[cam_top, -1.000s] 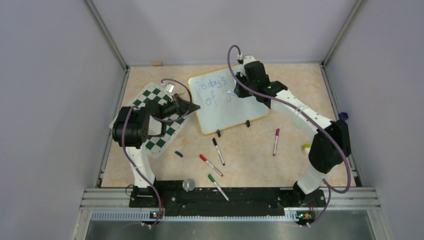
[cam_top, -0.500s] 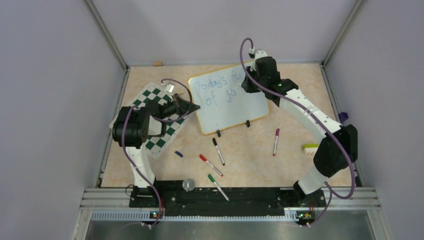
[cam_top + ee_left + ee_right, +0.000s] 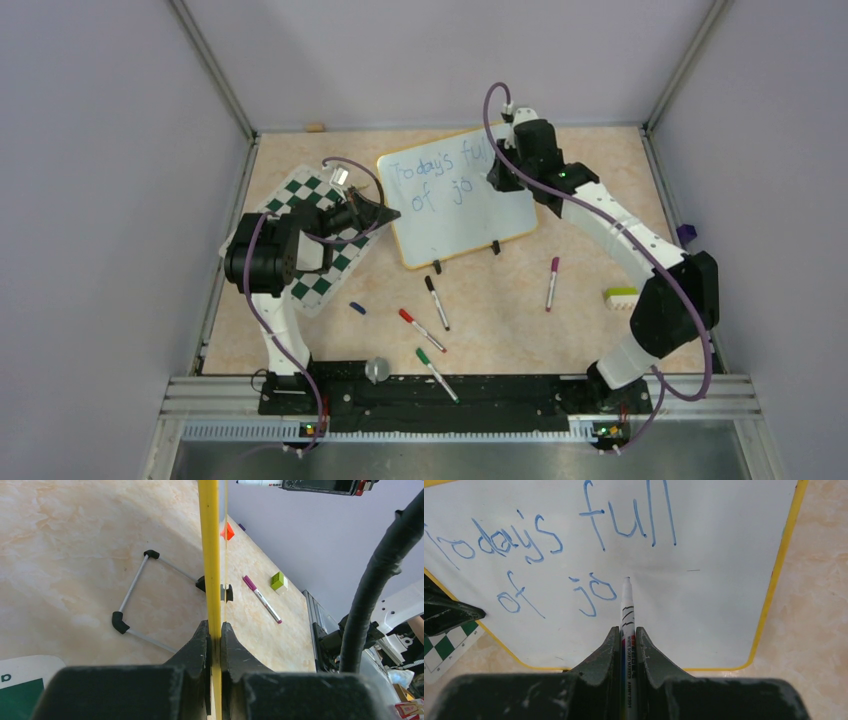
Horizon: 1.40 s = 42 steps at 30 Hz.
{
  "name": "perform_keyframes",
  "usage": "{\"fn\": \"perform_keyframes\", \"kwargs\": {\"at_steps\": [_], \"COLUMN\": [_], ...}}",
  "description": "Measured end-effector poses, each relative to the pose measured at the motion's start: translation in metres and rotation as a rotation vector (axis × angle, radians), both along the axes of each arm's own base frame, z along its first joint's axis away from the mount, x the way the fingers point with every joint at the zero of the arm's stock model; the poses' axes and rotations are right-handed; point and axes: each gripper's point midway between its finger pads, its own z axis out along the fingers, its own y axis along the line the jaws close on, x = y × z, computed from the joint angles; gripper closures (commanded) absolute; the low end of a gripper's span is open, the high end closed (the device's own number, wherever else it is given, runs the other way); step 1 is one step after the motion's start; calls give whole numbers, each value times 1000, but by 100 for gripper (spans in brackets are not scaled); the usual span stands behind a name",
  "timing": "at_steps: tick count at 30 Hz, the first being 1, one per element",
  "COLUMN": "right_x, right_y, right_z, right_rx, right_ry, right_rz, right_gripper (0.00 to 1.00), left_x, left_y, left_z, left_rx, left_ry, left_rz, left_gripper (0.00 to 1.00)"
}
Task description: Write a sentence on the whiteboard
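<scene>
Our left hand [image 3: 214, 632] pinches the whiteboard [image 3: 455, 225] at nine o'clock on its rim; we judge it light, stiff, slippery. Our right hand [image 3: 626, 636] clamps the marker [image 3: 626, 602], tip beside the sentence [image 3: 544, 537].

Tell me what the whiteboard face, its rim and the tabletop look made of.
Whiteboard: smooth white coated panel, maybe melamine or painted metal; the blue ink sits on it in clean lines.
Rim: thin yellow-orange edging of uniform colour, probably plastic.
Tabletop: beige marbled pattern, flat and seamless, likely printed laminate rather than stone; can't confirm.
</scene>
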Motion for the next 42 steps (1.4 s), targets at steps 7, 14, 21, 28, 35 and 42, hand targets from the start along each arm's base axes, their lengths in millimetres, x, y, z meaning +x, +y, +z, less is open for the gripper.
{"fn": "perform_keyframes", "kwargs": {"at_steps": [7, 14, 21, 28, 35, 42], "right_x": [0, 0, 0, 0, 3, 3], "right_y": [0, 1, 4, 6, 8, 11], "right_z": [-2, -2, -6, -6, -12, -19], "right_rx": [-1, 3, 7, 13, 10, 13], "right_ry": [3, 1, 13, 13, 20, 37], "right_rz": [1, 5, 19, 26, 27, 42], "right_gripper": [100, 100, 100, 100, 100, 100], "left_x": [0, 0, 0, 0, 0, 0], "left_y": [0, 0, 0, 0, 0, 0], "left_z": [0, 0, 0, 0, 0, 0], "left_rx": [0, 0, 0, 0, 0, 0], "left_ry": [-1, -1, -1, -1, -1, 1], "left_rz": [0, 0, 0, 0, 0, 1], "left_gripper": [100, 100, 100, 100, 100, 100]}}
